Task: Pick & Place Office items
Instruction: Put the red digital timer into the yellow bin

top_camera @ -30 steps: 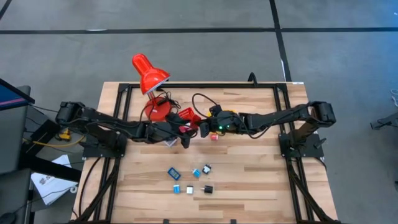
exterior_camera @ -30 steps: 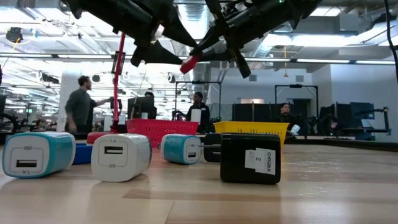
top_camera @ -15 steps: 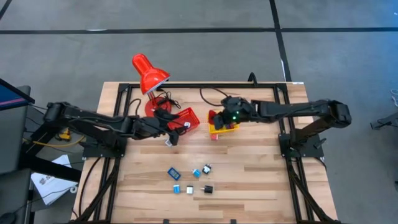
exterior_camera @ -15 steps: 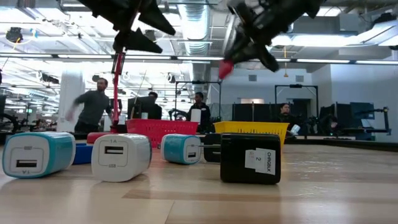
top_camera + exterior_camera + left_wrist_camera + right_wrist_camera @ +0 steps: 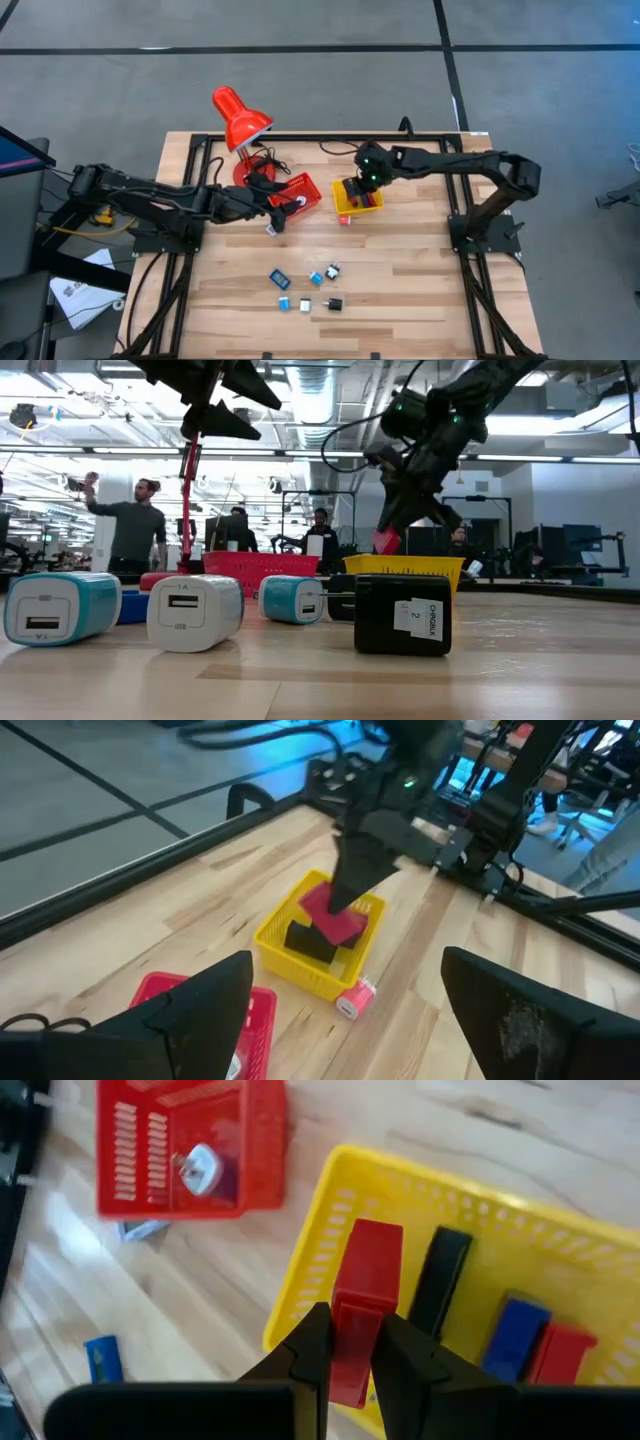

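My right gripper (image 5: 366, 184) hangs over the yellow mesh basket (image 5: 346, 207), shut on a flat red piece (image 5: 366, 1285). In the low view the red piece (image 5: 386, 542) hangs just above the basket's rim (image 5: 405, 561). A black piece (image 5: 441, 1276), a blue piece (image 5: 516, 1332) and another red piece (image 5: 562, 1354) lie in the basket. My left gripper (image 5: 276, 214) is open and empty, above the table beside the red mesh basket (image 5: 300, 193). Several small cyan, blue, white and black pieces (image 5: 306, 288) lie on the table nearer the front edge. My right gripper pinches the red piece between its two fingers (image 5: 314, 1342), on its two flat faces at its upper end (image 5: 352, 1360). The fingers come from above, slanting down. The piece hangs below them, tilted and lifted clear, over the basket.
A red desk lamp (image 5: 240, 122) stands at the far left with its cable beside the baskets. A white charger (image 5: 200, 1170) lies in the red basket. A small pink and white piece (image 5: 345, 220) lies on the table just in front of the yellow basket. People move in the room behind.
My right gripper has carried the red piece from the table's middle toward the right and far edges, then down over the yellow basket, tipping to point downward. My left gripper has drawn back toward the table's left edge and now keeps still.
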You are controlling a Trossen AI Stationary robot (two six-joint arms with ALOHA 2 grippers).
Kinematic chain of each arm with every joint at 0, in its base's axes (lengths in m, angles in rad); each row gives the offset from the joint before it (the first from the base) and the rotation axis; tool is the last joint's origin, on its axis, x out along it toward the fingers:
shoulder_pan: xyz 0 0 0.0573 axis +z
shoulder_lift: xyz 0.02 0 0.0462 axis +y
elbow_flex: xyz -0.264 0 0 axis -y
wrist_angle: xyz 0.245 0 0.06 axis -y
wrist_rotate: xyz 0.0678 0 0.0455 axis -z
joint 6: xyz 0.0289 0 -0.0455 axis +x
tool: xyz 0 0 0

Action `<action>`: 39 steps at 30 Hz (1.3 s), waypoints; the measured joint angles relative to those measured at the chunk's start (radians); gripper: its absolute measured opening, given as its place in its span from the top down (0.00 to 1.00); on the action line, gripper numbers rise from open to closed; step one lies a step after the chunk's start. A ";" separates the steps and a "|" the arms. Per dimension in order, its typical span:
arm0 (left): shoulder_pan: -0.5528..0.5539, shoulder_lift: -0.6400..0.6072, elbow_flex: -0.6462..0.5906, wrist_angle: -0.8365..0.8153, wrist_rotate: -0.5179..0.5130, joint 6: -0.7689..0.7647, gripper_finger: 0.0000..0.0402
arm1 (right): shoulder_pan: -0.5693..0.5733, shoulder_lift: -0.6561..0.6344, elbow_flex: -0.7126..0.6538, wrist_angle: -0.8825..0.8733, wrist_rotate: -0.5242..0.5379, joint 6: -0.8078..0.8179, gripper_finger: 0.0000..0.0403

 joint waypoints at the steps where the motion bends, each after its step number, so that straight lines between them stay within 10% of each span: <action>1: 0.000 0.000 0.000 -0.002 0.000 0.000 0.20 | -0.007 0.011 0.003 0.000 -0.008 -0.001 0.88; 21: 0.000 0.000 0.000 -0.003 0.000 0.000 0.21 | 0.041 0.274 0.380 -0.372 0.072 -0.177 0.88; 39: 0.000 0.000 0.000 -0.005 0.000 0.000 0.21 | 0.073 0.346 0.408 -0.404 0.152 -0.141 0.88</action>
